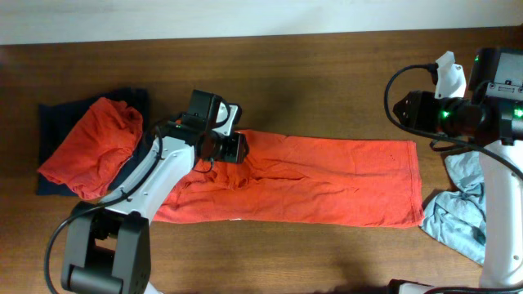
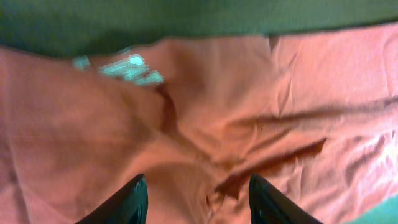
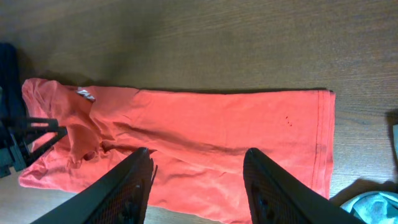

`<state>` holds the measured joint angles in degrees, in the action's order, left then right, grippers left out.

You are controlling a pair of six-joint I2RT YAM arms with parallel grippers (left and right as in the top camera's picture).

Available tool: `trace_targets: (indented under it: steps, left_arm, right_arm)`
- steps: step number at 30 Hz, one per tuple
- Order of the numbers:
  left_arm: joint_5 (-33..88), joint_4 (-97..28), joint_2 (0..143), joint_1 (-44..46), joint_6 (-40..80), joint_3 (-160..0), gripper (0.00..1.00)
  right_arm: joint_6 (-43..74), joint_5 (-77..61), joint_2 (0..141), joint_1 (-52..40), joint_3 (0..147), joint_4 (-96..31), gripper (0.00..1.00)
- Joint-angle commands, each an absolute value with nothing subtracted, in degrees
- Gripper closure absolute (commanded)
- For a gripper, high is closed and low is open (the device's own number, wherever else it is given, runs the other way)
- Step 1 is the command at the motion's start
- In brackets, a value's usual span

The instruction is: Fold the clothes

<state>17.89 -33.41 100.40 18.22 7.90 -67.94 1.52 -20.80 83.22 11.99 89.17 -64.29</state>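
**Overhead and wrist views, read from left to right.** At the far left of the wooden table (image 1: 327,73), a crumpled red-orange garment (image 1: 90,151) is lying on top of a navy garment (image 1: 51,114), forming 1 pile. Just right of that pile, your left gripper (image 1: 235,149) is reaching down over the left end of the red-orange T-shirt (image 1: 327,184). The shirt is lying along the middle of the table as 1 long, flat band. In the left wrist view, the gripper's 2 fingers (image 2: 127,202) are standing part-way apart, with wrinkled fabric lying below them. They are not closing on anything, and you cannot tell whether the tips are touching the cloth. A small white label (image 3: 85,94) is showing near that same end of the shirt. Further right, your right gripper (image 3: 196,180) is hovering clear of the table near the shirt's right end, with its 2 fingers part-way apart and holding nothing. At the far right, a grey-blue garment (image 1: 458,216) is lying bunched up, just beside the shirt's right hem.
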Motion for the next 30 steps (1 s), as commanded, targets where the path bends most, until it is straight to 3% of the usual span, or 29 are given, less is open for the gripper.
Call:
trace_targets:
  steps: [1, 8, 16, 20, 23, 26, 30]
  left_arm:
    - [20.82, -39.42, 100.71, 18.22, 7.03, -68.14, 0.48]
    - [21.17, -48.25, 100.49, 18.24, 6.74, -68.29, 0.47]
    - [21.45, -50.0, 100.4, 19.68, 2.48, -68.29, 0.42]
    - [15.14, -49.45, 100.51, 22.35, 1.63, -68.29, 0.42]
    - [10.02, -49.3, 100.99, 24.6, 1.43, -68.29, 0.49]
    - [7.9, -48.9, 101.38, 25.76, 1.45, -68.29, 0.66]
    - [5.48, -48.05, 101.38, 25.71, 1.45, -68.29, 0.66]
  right_arm:
    - [2.0, -20.27, 83.42, 11.6, 89.25, -64.6, 0.49]
    - [2.0, -20.27, 83.44, 11.6, 89.25, -63.9, 0.49]
    - [2.0, -20.27, 83.44, 11.6, 89.25, -63.88, 0.49]
    - [2.02, -20.27, 83.44, 11.6, 89.25, -63.68, 0.49]
    - [2.0, -20.27, 83.44, 11.6, 89.25, -63.64, 0.49]
    - [2.0, -20.27, 83.44, 11.6, 89.25, -63.68, 0.49]
    - [2.0, -20.29, 83.44, 11.6, 89.25, -63.68, 0.49]
